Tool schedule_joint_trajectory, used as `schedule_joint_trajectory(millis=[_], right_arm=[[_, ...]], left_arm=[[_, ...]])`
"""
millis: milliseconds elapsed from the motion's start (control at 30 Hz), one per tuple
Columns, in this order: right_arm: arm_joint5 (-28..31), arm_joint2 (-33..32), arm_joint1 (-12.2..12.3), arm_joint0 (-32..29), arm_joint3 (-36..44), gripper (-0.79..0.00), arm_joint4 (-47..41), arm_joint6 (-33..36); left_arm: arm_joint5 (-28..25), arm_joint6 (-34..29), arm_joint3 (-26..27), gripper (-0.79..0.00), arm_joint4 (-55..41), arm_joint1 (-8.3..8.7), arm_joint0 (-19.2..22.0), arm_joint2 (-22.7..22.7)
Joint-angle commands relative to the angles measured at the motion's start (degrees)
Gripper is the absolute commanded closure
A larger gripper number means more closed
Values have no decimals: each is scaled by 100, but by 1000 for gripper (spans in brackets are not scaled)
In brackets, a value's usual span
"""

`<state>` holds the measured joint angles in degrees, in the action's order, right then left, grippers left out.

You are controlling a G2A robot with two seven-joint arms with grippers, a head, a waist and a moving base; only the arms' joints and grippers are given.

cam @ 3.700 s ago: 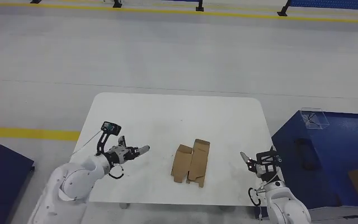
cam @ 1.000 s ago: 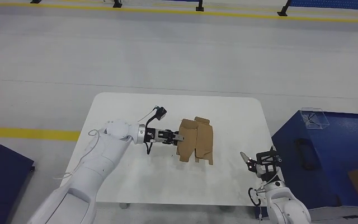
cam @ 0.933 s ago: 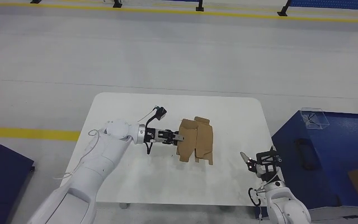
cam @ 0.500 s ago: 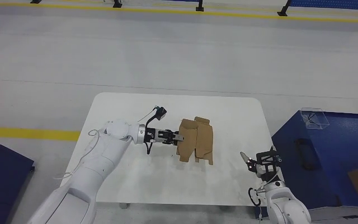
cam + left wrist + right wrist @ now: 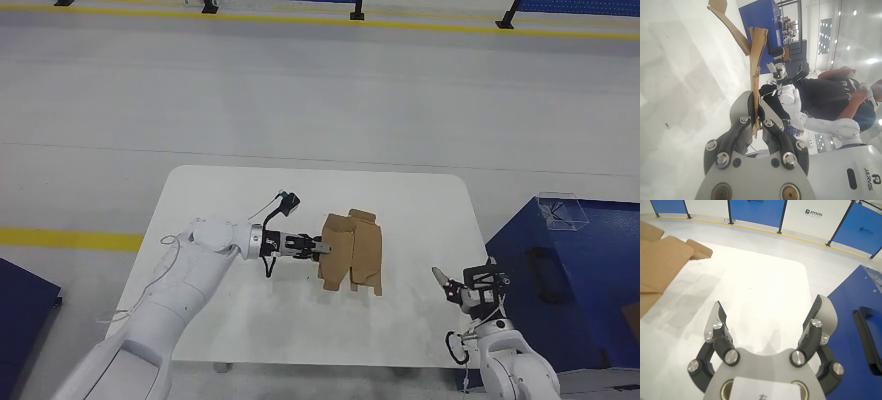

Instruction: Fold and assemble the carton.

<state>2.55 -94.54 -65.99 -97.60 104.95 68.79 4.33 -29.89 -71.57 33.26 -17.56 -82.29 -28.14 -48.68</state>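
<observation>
A flattened brown carton [image 5: 352, 252] hangs lifted above the middle of the white table [image 5: 420, 210], roughly flat. My left gripper [image 5: 318, 246] is shut on its left edge; in the left wrist view the cardboard [image 5: 755, 62] is pinched between the two fingers [image 5: 750, 106]. My right gripper [image 5: 456, 290] stands open near the table's front right corner, apart from the carton. From the right wrist view, the carton [image 5: 660, 264] is off to one side and nothing lies between the spread fingers [image 5: 814, 311].
A blue bin [image 5: 565, 280] stands just off the table's right side, close to my right arm, with a black handle [image 5: 866, 336] on its face. A person [image 5: 831, 102] stands beyond the table's front edge.
Since 3.7 s ago my left gripper has taken hold of the carton and lifted it off the table toward the centre. Over the last second my right gripper has shifted slightly.
</observation>
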Motion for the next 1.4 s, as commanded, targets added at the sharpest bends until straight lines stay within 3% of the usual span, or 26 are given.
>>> schedule_joint_trajectory(millis=[0, 133, 167, 300, 400, 600, 633, 667, 733, 900, 1133, 1167, 1200, 1233, 1367], right_arm=[[455, -329, 14, 120, 122, -785, -1431, 645], [1300, -871, 94, 464, 7, -785, -3912, 2625], [1391, -989, 135, 699, -204, -785, -4979, 3587], [1063, -904, 265, 1736, -1271, -785, -7264, 6261], [946, -496, 299, 2493, -2185, -785, -8049, 7429], [1032, 489, 205, 3375, -3377, -785, -8793, 8081], [977, 619, 183, 3495, -3552, -413, -8905, 8087], [984, 725, 160, 3604, -3696, -326, -9002, 8012], [1003, 937, 122, 3766, -3915, 0, -9139, 8011], [1196, 1237, 87, 3949, -4200, 0, -9108, 7871], [1403, 1332, 104, 4001, -4353, 0, -9479, 8265], [1403, 1342, 110, 3989, -4315, 0, -9539, 8337], [1410, 1327, 122, 3966, -4276, 0, -9554, 8330], [1410, 1327, 122, 3966, -4276, 0, -9554, 8330], [1410, 1327, 122, 3966, -4276, 0, -9554, 8330]], left_arm=[[5, -114, 211, 0, -65, 66, -146, -93], [-81, -149, 610, 0, -16, 175, -416, -218], [-95, -157, 772, 0, -59, 209, -527, -271], [-80, -165, 1213, 0, -106, 301, -817, -398], [-5, -217, 1504, 0, -278, 336, -1010, -460], [166, -330, 1790, 0, -653, 353, -1238, -493], [166, -317, 1806, 0, -647, 349, -1253, -475], [189, -336, 1824, 0, -659, 341, -1273, -441], [212, -345, 1835, 0, -709, 328, -1286, -407], [274, -395, 1756, 0, -876, 309, -1270, -384], [264, -471, 1609, 0, -1030, 291, -1205, -380], [262, -486, 1596, -31, -1043, 290, -1197, -381], [273, -490, 1574, -336, -1062, 289, -1190, -387], [273, -482, 1554, -785, -1095, 291, -1182, -405], [155, -427, 1466, -785, -1085, 342, -1132, -562]])
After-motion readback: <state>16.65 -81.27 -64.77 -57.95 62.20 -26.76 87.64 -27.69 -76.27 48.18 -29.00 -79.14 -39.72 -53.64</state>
